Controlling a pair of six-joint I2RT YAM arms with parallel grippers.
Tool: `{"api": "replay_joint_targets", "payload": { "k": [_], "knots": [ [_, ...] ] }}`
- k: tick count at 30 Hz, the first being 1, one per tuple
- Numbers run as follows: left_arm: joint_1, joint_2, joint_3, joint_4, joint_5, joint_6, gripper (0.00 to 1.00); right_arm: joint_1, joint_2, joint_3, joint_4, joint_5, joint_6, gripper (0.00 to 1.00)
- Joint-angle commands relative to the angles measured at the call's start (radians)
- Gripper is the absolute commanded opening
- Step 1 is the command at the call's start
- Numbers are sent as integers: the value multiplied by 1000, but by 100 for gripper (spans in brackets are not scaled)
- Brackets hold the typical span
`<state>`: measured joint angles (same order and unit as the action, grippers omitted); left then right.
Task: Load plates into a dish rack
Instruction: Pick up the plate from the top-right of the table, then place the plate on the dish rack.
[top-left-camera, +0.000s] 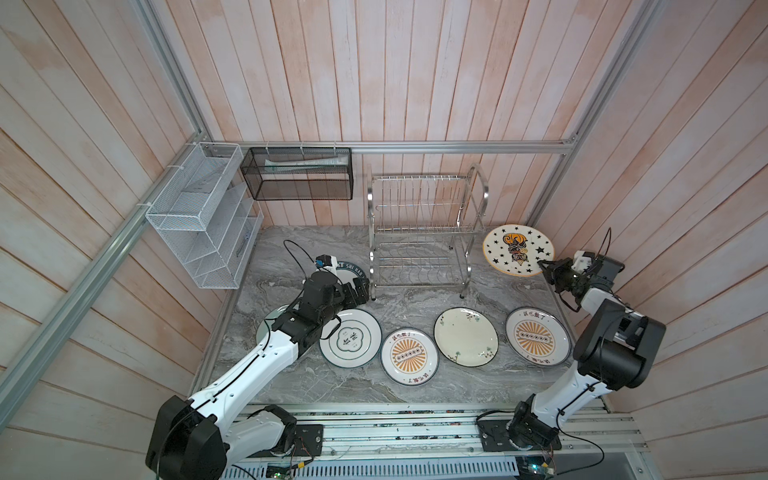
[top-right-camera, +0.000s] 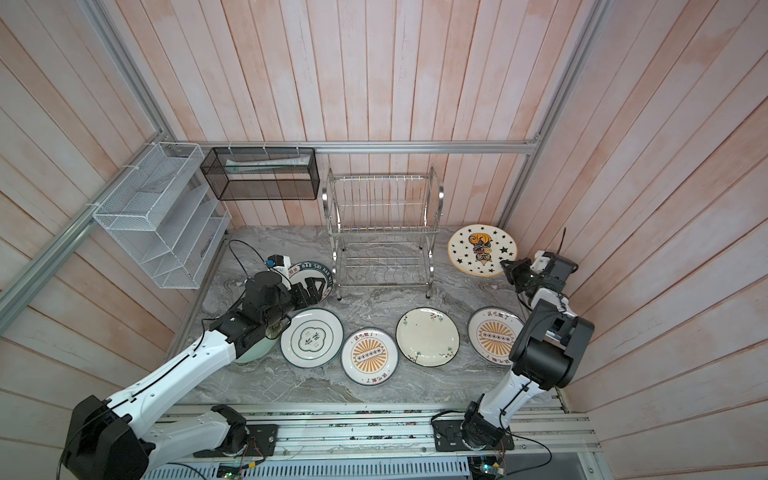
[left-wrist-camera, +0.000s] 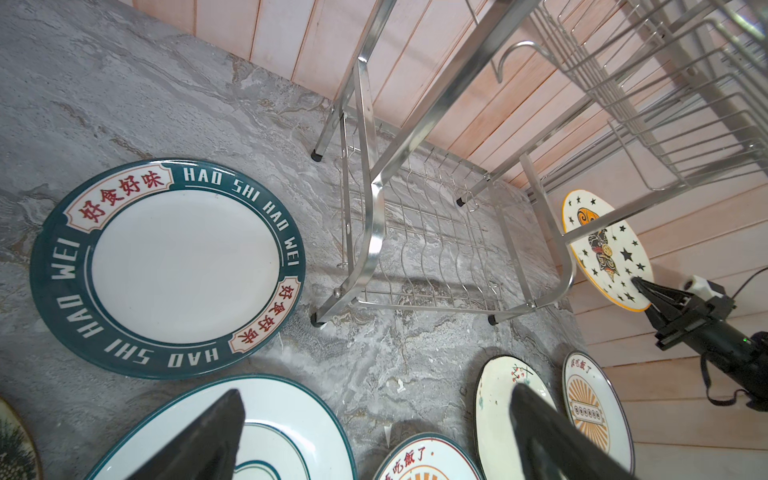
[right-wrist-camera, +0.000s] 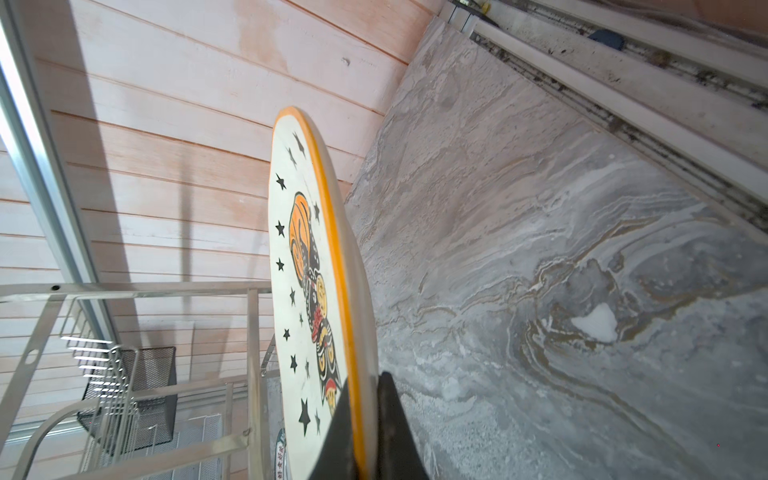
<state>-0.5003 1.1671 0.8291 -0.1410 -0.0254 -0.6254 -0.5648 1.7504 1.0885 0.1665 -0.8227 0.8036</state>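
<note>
My right gripper (top-left-camera: 542, 264) (right-wrist-camera: 365, 382) is shut on the rim of the black-starred plate (top-left-camera: 517, 249) (right-wrist-camera: 307, 270), which it holds tilted above the table to the right of the dish rack (top-left-camera: 424, 232) (top-right-camera: 382, 232). No plates stand in the rack. My left gripper (top-left-camera: 361, 289) (left-wrist-camera: 376, 390) is open and holds nothing; it hovers by the rack's front left foot, over the green-lettered plate (top-left-camera: 351, 270) (left-wrist-camera: 166, 266). Flat along the front lie the quatrefoil plate (top-left-camera: 353, 338), two sunburst plates (top-left-camera: 409, 356) (top-left-camera: 537, 336) and the cream floral plate (top-left-camera: 465, 336). My left arm partly hides the pale green plate (top-left-camera: 266, 328).
A white mesh organizer (top-left-camera: 199, 216) hangs on the left wall and a black mesh basket (top-left-camera: 297, 178) on the back rail, left of the rack. Plank walls close in the marble table (top-left-camera: 316, 386) on three sides. The arms' base rail (top-left-camera: 395, 432) runs along the front.
</note>
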Motion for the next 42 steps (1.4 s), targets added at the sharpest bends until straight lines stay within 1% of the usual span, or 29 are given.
{"api": "replay_joint_targets", "payload": {
  "k": [1, 5, 10, 17, 24, 27, 29, 42],
  "knots": [
    [-6, 13, 34, 20, 22, 1, 100, -25, -96, -58, 107, -125, 32, 0],
    [-6, 27, 42, 35, 40, 4, 100, -36, -173, -141, 114, -168, 46, 0],
    [-7, 48, 49, 46, 65, 6, 100, -46, -268, -217, 97, -184, 52, 0],
    [-10, 51, 40, 70, 97, 0, 100, -47, -365, -274, 70, -230, 70, 0],
    [-12, 83, 39, 117, 156, -20, 100, -45, -448, -318, -10, -239, 39, 0],
    [-12, 97, 42, 128, 171, -29, 100, -23, -472, -309, -89, -215, -26, 0],
    [-13, 101, 41, 136, 177, -34, 100, 6, -477, -308, -109, -207, -48, 0],
    [-26, 117, 24, 181, 197, -59, 100, 163, -589, -397, -146, -177, -43, 0]
  ]
}}
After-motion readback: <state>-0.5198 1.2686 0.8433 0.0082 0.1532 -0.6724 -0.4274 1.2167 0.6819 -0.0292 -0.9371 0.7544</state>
